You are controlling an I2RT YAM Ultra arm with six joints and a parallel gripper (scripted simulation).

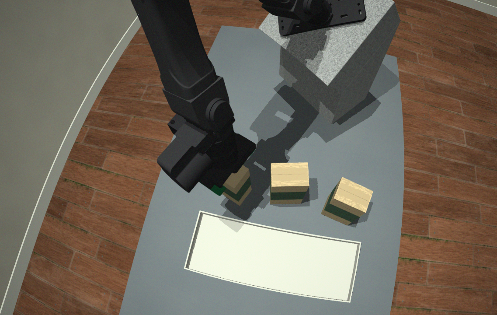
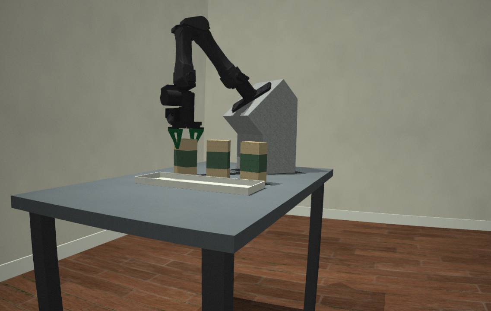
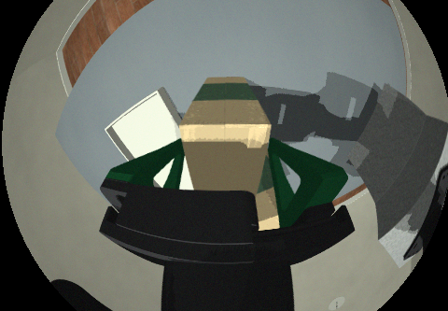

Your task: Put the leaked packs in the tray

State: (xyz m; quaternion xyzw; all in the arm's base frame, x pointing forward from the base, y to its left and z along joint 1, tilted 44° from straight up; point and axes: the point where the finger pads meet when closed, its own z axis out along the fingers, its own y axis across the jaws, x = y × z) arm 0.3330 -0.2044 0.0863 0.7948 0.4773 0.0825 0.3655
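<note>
tan coffee pack (image 1: 237,180) (image 2: 185,154) (image 3: 224,110) with a dark green band, standing upright on the worktop (image 1: 359,148) (image 2: 123,204) (image 3: 224,31) behind the tray (image 1: 273,258) (image 2: 197,186) (image 3: 145,124), fingers (image 2: 176,137) apart around its top, not clamped

From above, the top of the end pack (image 1: 238,184) (image 2: 186,158) (image 3: 225,112) is partly covered by the gripper (image 1: 235,173) (image 2: 187,144) (image 3: 226,145), and the arm (image 1: 179,47) (image 2: 183,50) is cut off by the upper edge. In the exterior view, the feet of the end pack and middle pack (image 1: 290,180) (image 2: 217,160) (image 3: 268,204) are hidden by the tray (image 1: 273,258) (image 2: 201,185) (image 3: 142,124). In the wrist view, the tray and middle pack are largely blocked by the end pack and gripper.
</note>
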